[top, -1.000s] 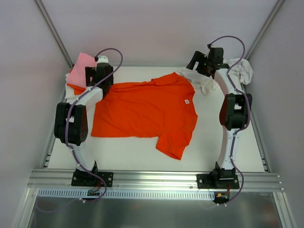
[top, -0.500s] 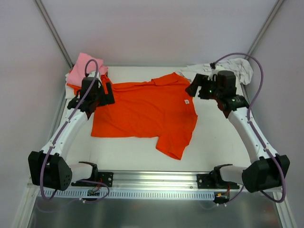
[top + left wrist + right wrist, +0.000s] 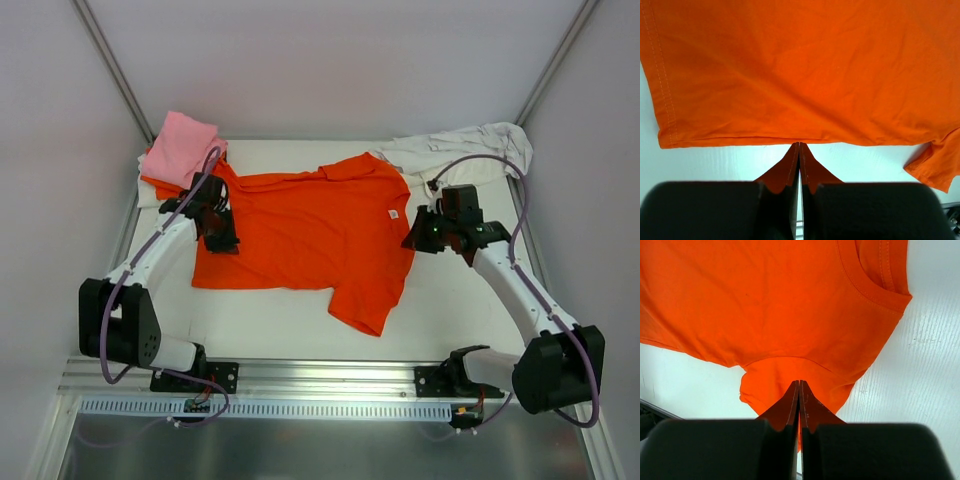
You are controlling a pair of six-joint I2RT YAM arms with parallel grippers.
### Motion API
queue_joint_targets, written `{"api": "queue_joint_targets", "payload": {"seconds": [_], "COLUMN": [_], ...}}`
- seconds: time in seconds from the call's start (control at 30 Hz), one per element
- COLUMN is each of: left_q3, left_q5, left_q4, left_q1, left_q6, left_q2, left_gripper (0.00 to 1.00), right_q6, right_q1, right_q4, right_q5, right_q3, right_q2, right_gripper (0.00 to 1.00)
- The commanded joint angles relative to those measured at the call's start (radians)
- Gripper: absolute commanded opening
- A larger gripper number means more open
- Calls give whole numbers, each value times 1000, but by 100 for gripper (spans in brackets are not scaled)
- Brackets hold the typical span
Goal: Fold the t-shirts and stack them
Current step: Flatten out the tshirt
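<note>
Across the middle of the counter (image 3: 300, 325) the orange t-shirt (image 3: 300, 235) lies opened out flat. Its collar and small white neck label (image 3: 394, 214) point towards the right of the overhead frame and its hem towards the left. At the upper left corner a pink t-shirt (image 3: 182, 145) sits on a small pile, seemingly the stack being built. A white t-shirt (image 3: 465, 152) lies rumpled at the upper right, apparently waiting its turn.

The left fingers (image 3: 798, 149) are pressed together with their tips above the shirt, well in from its left-hand edge. The right fingers (image 3: 798, 388) are likewise closed, their tips over the cloth by the sleeve, below the collar, at the shirt's right side. Whether either pair has cloth pinched between them cannot be told from the wrist views.

One arm at each end suggests the aim is to take the garment at opposite edges, so it can be lifted or folded evenly without bunching. Folding of this shirt looks not yet begun.
</note>
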Motion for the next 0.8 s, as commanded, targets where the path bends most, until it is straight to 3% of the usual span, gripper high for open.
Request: {"api": "queue_joint_targets", "payload": {"seconds": [0.0,0.5,0.77], "left_q3": [42,13,-30], "left_q5": [18,76,85], "left_q4": [-31,15,40], "left_q1": [-14,-37,-37], "left_q6": [-21,-37,-37], "left_q2": [27,182,222], "left_gripper": [0,0,0], "right_q6": [3,80,95], "right_q1": [9,141,190], "right_q4": [-16,48,74], "right_q5": [-13,-49,-43], "right_q3": [-23,-8,-2], "right_q2": [-18,286,364], "right_gripper": [0,0,0]}}
